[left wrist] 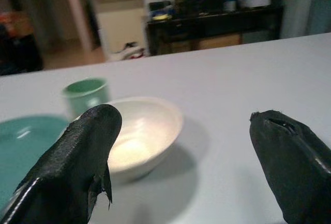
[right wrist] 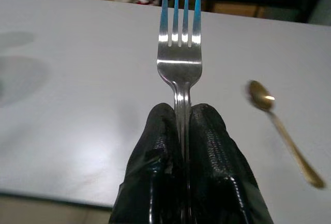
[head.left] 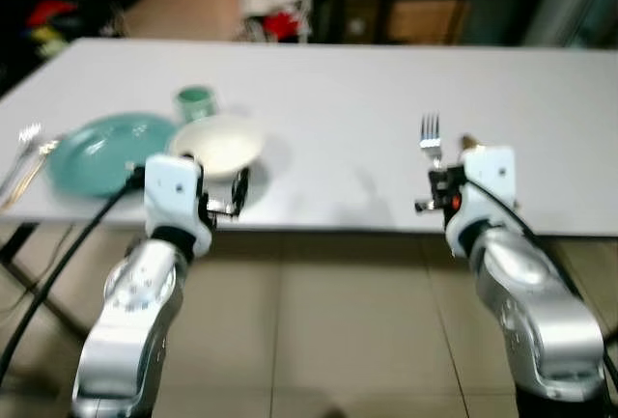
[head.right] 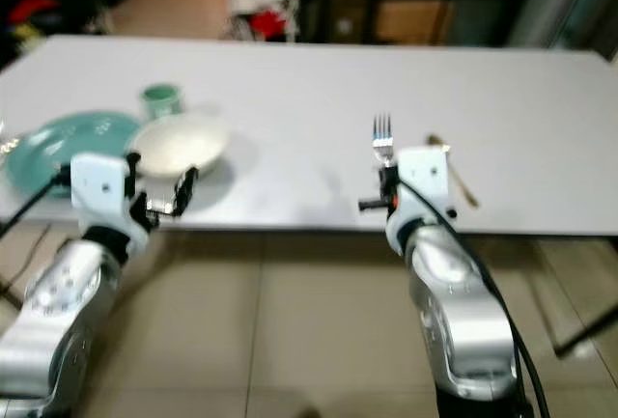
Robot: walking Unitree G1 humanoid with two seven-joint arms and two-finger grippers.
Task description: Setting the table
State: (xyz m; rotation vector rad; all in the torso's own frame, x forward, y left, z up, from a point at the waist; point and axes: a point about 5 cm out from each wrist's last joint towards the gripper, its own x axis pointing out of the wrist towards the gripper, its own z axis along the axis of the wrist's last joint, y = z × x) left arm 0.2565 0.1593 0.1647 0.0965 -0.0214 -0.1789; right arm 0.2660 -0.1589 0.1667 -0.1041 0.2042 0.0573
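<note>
The right tool (right wrist: 181, 131) has its two black fingers pressed together on the handle of a silver fork (right wrist: 179, 43). It holds the fork above the near edge of the white desk (head.left: 348, 90), with the tines pointing away from the robot. A gold spoon (right wrist: 282, 131) lies on the desk just beside the fork, on the right.

The left tool (left wrist: 181, 151) is spread wide and holds nothing. It hovers at the desk edge, in front of a white bowl (left wrist: 139, 133). Behind the bowl stands a small green cup (head.left: 196, 102), and to its left lies a teal plate (head.left: 101, 153). More cutlery (head.left: 27, 153) lies near the left end of the desk.

The grip on the fork is narrow, only on the thin handle. I think the fork can turn or slip between the fingers if the arm moves fast. The place setting is well apart to the left, so a long carry is needed, and the fork could hit the bowl on arrival.
</note>
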